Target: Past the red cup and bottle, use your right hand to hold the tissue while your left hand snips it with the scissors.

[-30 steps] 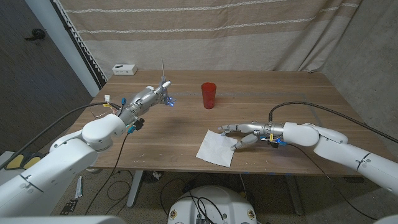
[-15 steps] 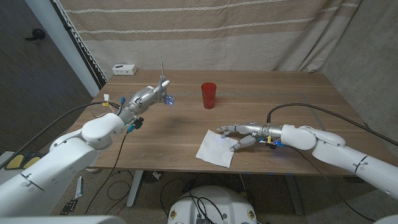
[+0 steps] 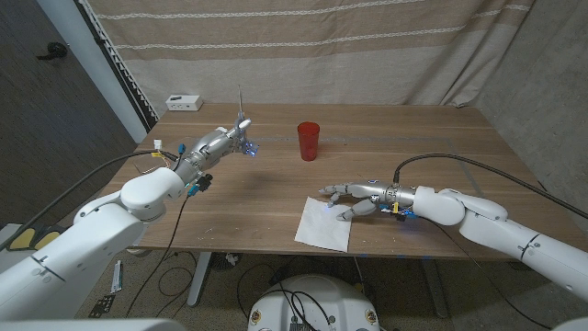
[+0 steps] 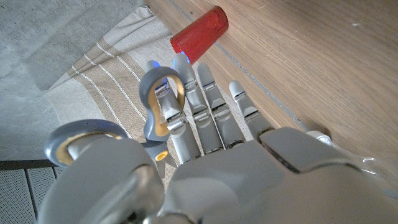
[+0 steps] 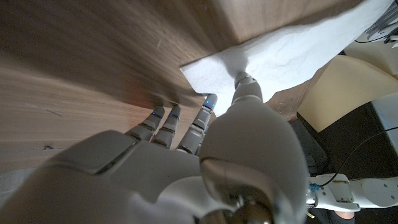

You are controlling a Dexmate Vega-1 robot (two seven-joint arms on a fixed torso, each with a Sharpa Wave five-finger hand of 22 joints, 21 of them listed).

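A white tissue (image 3: 323,225) lies near the table's front edge, and in the right wrist view the tissue (image 5: 292,50) hangs a little past that edge. My right hand (image 3: 360,198) is spread low over its right side; its thumb touches the tissue while the fingertips (image 3: 326,192) reach the far corner. A red cup (image 3: 309,141) stands upright beyond it, mid-table. My left hand (image 3: 230,141) is raised at the left and grips grey-handled scissors (image 3: 241,115), blades pointing up. The scissors' handle loops (image 4: 161,102) sit around the fingers of the left hand (image 4: 214,134), with the red cup (image 4: 200,29) ahead.
A small white box (image 3: 185,102) sits at the table's (image 3: 432,147) back left corner. A striped curtain hangs behind the table. A black cable arcs over the table from my right forearm.
The tissue has slid and turned slightly toward the front edge under my right hand, which shifted a little left. My left hand and the scissors have not moved.
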